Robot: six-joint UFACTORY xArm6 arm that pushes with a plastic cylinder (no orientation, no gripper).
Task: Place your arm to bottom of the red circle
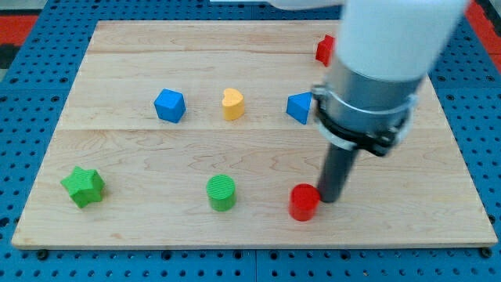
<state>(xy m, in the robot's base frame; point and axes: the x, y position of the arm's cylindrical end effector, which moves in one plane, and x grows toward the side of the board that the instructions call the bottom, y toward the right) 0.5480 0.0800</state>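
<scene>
The red circle (304, 202) is a short red cylinder near the view's bottom, right of centre. My tip (329, 199) stands just to its right, touching or almost touching its side. The dark rod rises from there into the arm's grey and white body, which fills the view's upper right.
On the wooden board (141, 235): a green star (84, 186) at the lower left, a green cylinder (221, 193), a blue cube-like block (169, 105), a yellow heart (232, 103), a blue block (299, 107) partly behind the arm, and a red block (324, 50) at the top.
</scene>
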